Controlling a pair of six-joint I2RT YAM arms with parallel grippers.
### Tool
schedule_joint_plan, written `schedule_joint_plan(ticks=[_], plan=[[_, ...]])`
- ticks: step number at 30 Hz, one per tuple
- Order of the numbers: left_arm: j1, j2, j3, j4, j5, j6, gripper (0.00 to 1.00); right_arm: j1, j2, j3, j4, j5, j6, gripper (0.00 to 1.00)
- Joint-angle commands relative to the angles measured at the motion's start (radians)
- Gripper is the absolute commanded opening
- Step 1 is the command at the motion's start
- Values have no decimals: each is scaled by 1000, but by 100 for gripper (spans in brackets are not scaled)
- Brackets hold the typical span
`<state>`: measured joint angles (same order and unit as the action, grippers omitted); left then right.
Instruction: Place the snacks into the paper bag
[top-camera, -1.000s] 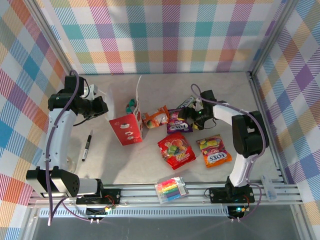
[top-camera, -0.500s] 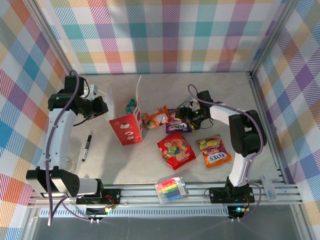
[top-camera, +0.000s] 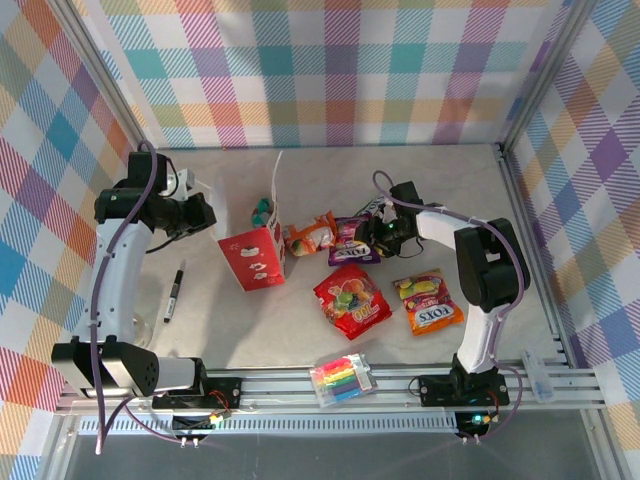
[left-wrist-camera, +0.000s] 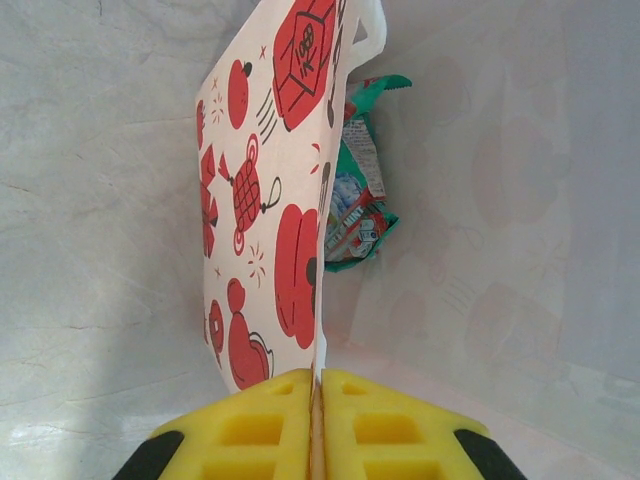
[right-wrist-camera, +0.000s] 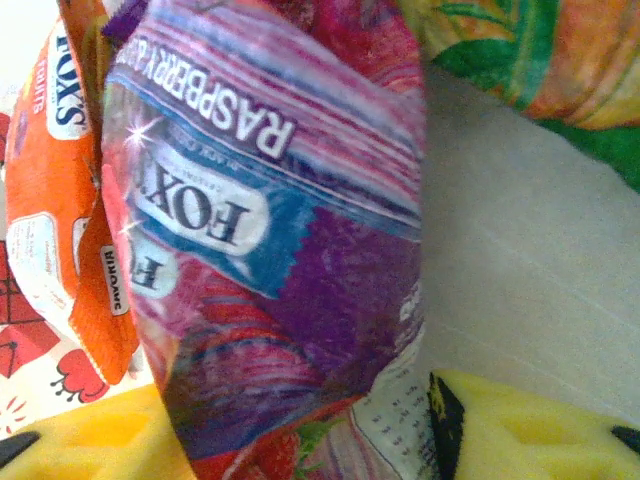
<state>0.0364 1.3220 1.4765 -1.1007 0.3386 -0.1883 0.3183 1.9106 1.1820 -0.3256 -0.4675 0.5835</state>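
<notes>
The white-and-red paper gift bag (top-camera: 252, 258) with red prints is seen left of the tabletop's (top-camera: 420, 175) middle. In the left wrist view, one printed wall of the bag (left-wrist-camera: 260, 200) is pinched by its edge between the yellow fingers of the left pincer (left-wrist-camera: 318, 385), whose jaws are pressed together on the paper. A teal glossy candy pouch (left-wrist-camera: 355, 190) is seen against the unprinted side of that wall; from above, this teal pouch (top-camera: 263, 210) is found at the bag's far end, beside a white handle (top-camera: 277, 178).

The right pincer (top-camera: 378, 233) is lowered over a purple raspberry candy pouch (top-camera: 352, 245), to the right of the bag. In the right wrist view, the jaws of this pincer (right-wrist-camera: 290, 425) are held wide, one on each side of the purple pouch (right-wrist-camera: 270, 220), and the pouch is touched by both fingers; whether it is squeezed cannot be told. An orange candy pouch (right-wrist-camera: 60, 190) is overlapped by the purple one on the bag's side, and a yellow-green fruit-print pouch (right-wrist-camera: 510, 60) is seen just beyond it.

Nearer the arm bases, a red candy pouch (top-camera: 352, 300) and an orange-red "FOXS" pouch (top-camera: 428, 303) are laid side by side, apart. A clear pack of rainbow markers (top-camera: 343, 380) is placed at the near rail, and a black pen (top-camera: 173, 292) is laid left of the bag.
</notes>
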Motion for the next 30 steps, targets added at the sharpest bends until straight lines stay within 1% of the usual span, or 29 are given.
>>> schedule_joint_plan(ticks=[1, 8, 11, 13, 17, 18, 20, 23, 26, 28, 30], plan=[[13, -24, -9, -36, -1, 18, 11, 7, 16, 21, 9, -2, 2, 50], [13, -22, -13, -33, 4, 19, 12, 7, -4, 9, 3, 72, 12, 38], [13, -23, -13, -34, 5, 21, 12, 7, -20, 4, -2, 84, 15, 38], [13, -20, -13, -36, 5, 21, 12, 8, -30, 5, -11, 93, 16, 36], [13, -21, -13, -32, 9, 21, 12, 8, -43, 16, -36, 98, 6, 27], [13, -19, -13, -32, 10, 21, 12, 8, -50, 12, -28, 96, -2, 28], [13, -18, -12, -31, 11, 21, 12, 8, -65, 0, -10, 99, -10, 35], [12, -18, -9, -31, 11, 21, 12, 8, -85, -7, -11, 104, -24, 25], [13, -16, -9, -31, 11, 21, 12, 9, -95, -7, -16, 107, -37, 24], [13, -16, -9, -31, 13, 21, 12, 8, -94, -3, -28, 109, -39, 18], [13, -17, -8, -32, 14, 21, 12, 8, -92, 2, -42, 109, -41, 17]])
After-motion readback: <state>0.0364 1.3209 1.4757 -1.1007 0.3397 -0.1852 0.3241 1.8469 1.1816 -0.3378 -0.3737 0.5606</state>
